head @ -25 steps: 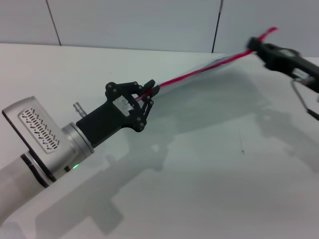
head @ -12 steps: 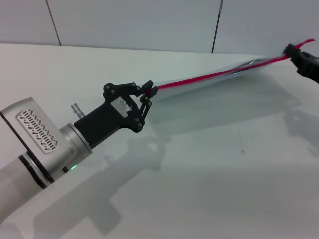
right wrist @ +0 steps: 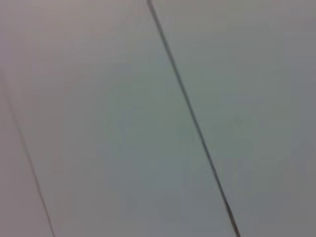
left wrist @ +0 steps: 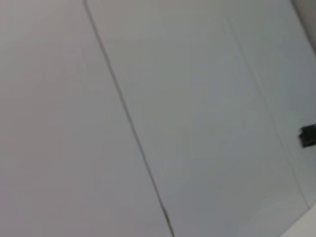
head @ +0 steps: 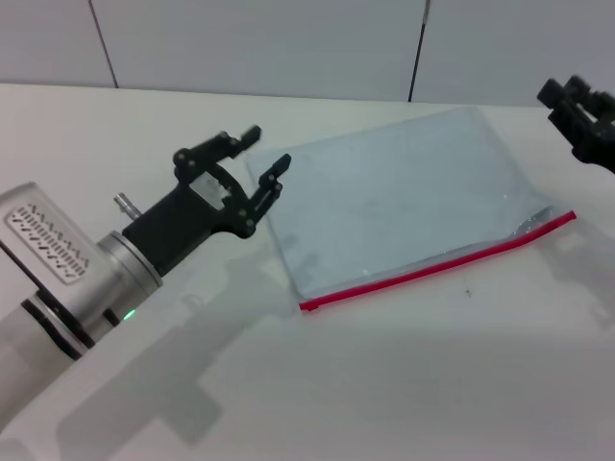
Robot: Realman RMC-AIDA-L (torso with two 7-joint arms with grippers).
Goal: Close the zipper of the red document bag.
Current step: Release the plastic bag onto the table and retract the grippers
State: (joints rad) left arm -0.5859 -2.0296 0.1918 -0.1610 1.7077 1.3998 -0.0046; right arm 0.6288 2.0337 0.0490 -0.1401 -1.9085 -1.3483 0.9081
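Thin floppy plastic red-zippered document bag (head: 394,192) flat mid-surface, light and slippery, best pinched at zipper (head: 437,261) ends; left end effector (head: 259,168) spread open, empty, beside bag; right end effector (head: 577,106) unclear.

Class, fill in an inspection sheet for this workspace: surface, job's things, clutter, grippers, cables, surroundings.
Surface: white table, with shadows.
Job's things: flat translucent pale blue-grey plastic document bag lying on the table; thin red zipper along its near long edge; slider not discernible.
Clutter: nothing seen.
Grippers: left gripper open, beside the bag's left edge, holding nothing; right gripper at far right, partly out of frame.
Cables: nothing seen.
Surroundings: pale panelled wall behind.
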